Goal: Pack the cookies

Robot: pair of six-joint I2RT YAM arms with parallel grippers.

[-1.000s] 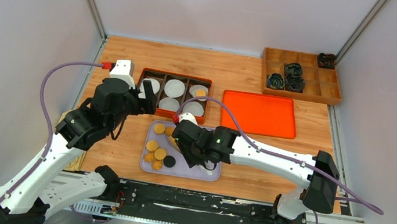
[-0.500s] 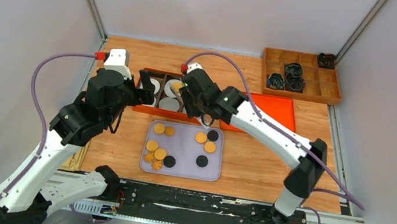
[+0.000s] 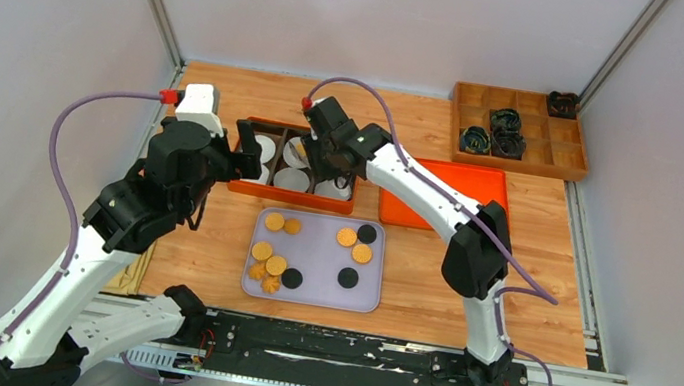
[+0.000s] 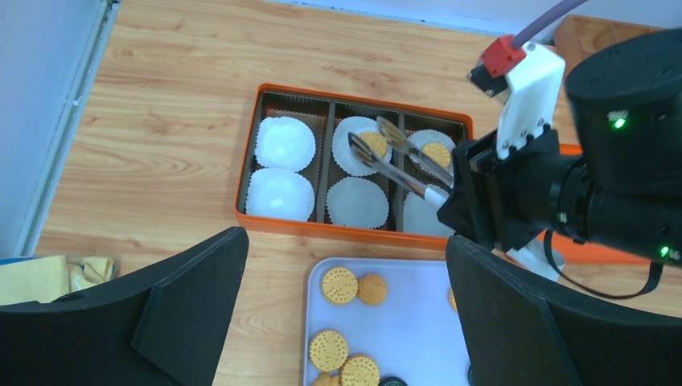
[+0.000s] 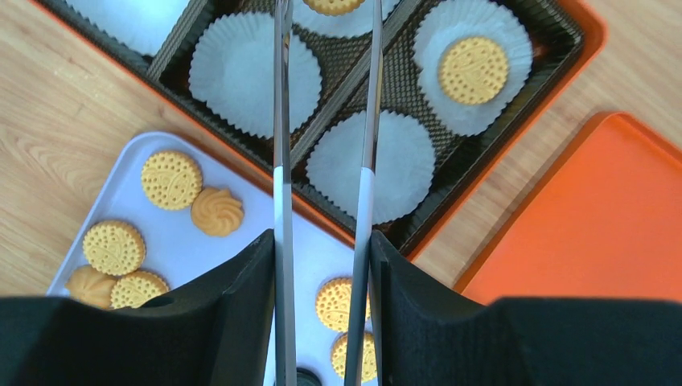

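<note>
Several cookies lie on the lavender tray (image 3: 315, 285): golden ones (image 3: 274, 221), black ones (image 3: 347, 277), and a flower-shaped one (image 4: 371, 288). Behind it stands the orange box (image 3: 287, 196) with white paper cups (image 5: 249, 74). One golden cookie (image 5: 473, 70) lies in the back right cup. My right gripper (image 5: 322, 257) is shut on metal tongs (image 5: 280, 121), whose open tips reach over the back middle cup with another golden cookie (image 4: 372, 143) between them. My left gripper (image 4: 338, 322) is open and empty high by the orange box's left end.
A flat orange tray (image 3: 446, 196) lies right of the box. A wooden compartment box (image 3: 519, 129) with black items stands at the back right. A yellow cloth (image 4: 48, 269) lies at the table's left edge.
My right arm swung from over the lavender tray back to the orange box, carrying a golden cookie in the tongs to the back middle cup. My left arm shifted slightly back.
</note>
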